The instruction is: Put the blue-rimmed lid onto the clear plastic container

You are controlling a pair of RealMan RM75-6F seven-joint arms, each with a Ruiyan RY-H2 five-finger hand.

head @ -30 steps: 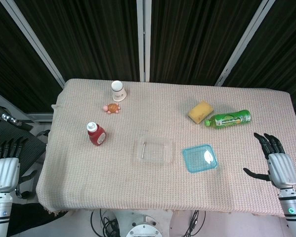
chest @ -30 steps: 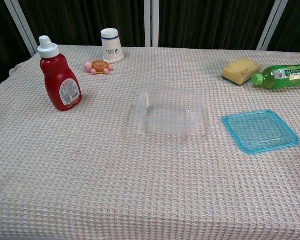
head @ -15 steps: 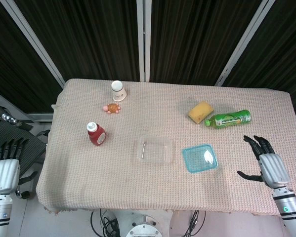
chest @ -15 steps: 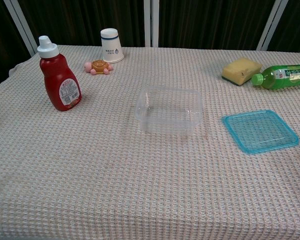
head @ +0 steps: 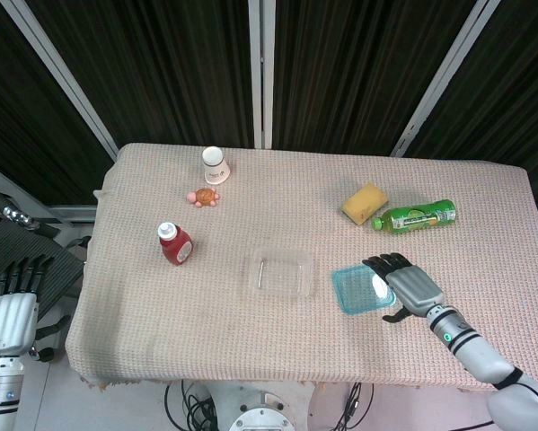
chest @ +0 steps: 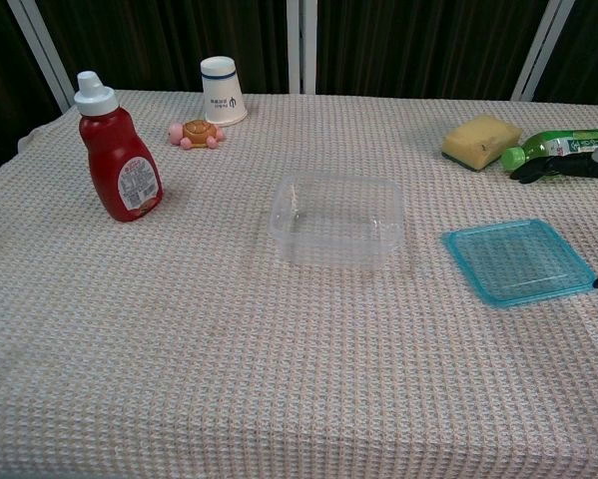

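The blue-rimmed lid [head: 358,289] [chest: 517,261] lies flat on the cloth, to the right of the clear plastic container [head: 281,274] [chest: 336,221], which stands open-topped near the table's middle. My right hand [head: 407,286] hovers over the lid's right edge with its fingers spread and nothing in them; in the chest view only its dark fingertips [chest: 555,168] show at the right border. My left hand [head: 11,310] hangs off the table's left side, fingers apart and holding nothing.
A red ketchup bottle [head: 174,243] stands at the left. A white cup [head: 215,166] and a small toy turtle [head: 204,196] sit at the back left. A yellow sponge [head: 365,203] and a lying green bottle [head: 416,216] are behind the lid.
My right hand has swung in from the table's right edge toward the left and now sits over the lid's right side. The left hand and the objects have not moved.
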